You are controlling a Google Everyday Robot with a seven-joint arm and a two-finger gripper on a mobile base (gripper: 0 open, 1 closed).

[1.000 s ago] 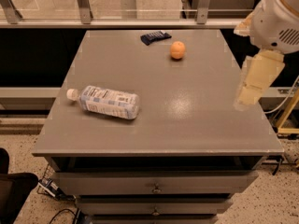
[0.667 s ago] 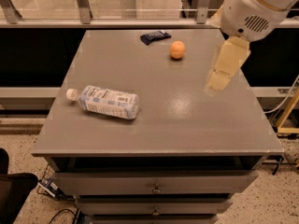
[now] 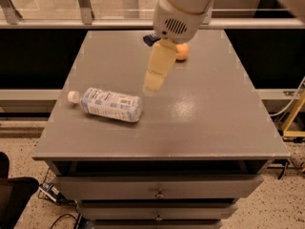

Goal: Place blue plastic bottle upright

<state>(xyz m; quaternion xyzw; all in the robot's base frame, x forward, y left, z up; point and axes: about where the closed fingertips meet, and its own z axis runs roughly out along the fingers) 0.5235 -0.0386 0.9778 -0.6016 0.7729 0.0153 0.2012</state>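
The blue plastic bottle (image 3: 109,104) lies on its side on the left part of the grey table top (image 3: 205,118), its white cap pointing left. My gripper (image 3: 153,84) hangs from the white arm above the middle of the table, to the right of the bottle and a little beyond it, not touching it. The gripper holds nothing that I can see.
An orange fruit (image 3: 182,52) sits at the back of the table, partly behind the arm. A dark flat object (image 3: 149,39) lies at the back, mostly hidden by the arm. Drawers are below the table's front edge. A yellow frame (image 3: 295,116) stands at the right.
The arm and gripper have swung left from the table's right edge to above its middle, closer to the bottle. The bottle and the orange have not moved.
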